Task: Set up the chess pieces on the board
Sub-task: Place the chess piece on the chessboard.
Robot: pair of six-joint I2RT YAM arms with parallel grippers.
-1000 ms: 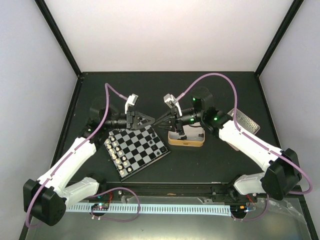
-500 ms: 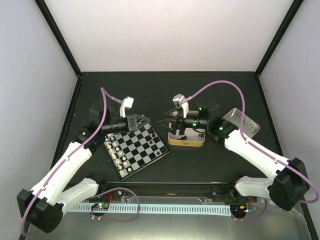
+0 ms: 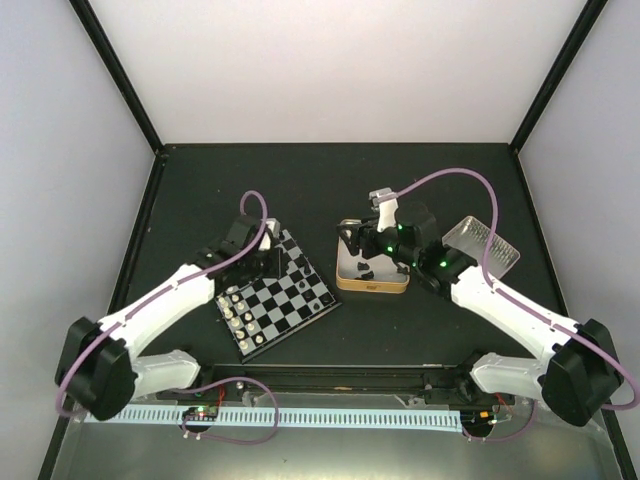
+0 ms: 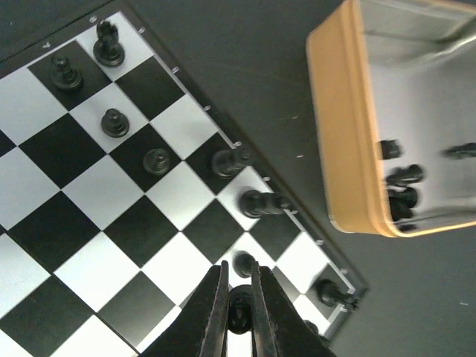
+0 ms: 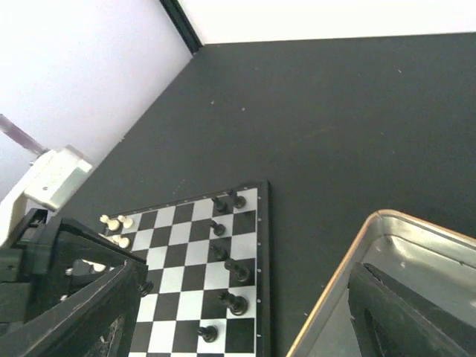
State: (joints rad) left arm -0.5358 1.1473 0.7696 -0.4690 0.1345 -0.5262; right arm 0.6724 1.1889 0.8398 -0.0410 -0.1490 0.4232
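The board [image 3: 290,300] lies left of centre, turned at an angle. Several black chess pieces [image 4: 156,160] stand along its edge nearest the tin, and cream-white pieces [image 3: 235,310] line the opposite edge. My left gripper [image 4: 239,297] hangs over the board's near right corner [image 3: 275,262], shut on one small black chess piece [image 4: 239,311] just above a pale square. My right gripper [image 3: 352,245] hovers over the gold-rimmed tin [image 3: 372,287], fingers wide open and empty. More black pieces [image 4: 401,190] lie inside the tin. In the right wrist view the board [image 5: 178,275] shows between the open fingers [image 5: 82,312].
A clear ribbed lid [image 3: 485,243] lies right of the tin, beside my right forearm. The tin's rim [image 5: 349,253] runs close to the board's edge. Black frame posts stand at the table's back corners.
The grippers met tip to tip behind the board a second ago. The right gripper has opened and pulled back over the tin; the left has swung down over the board with the piece.
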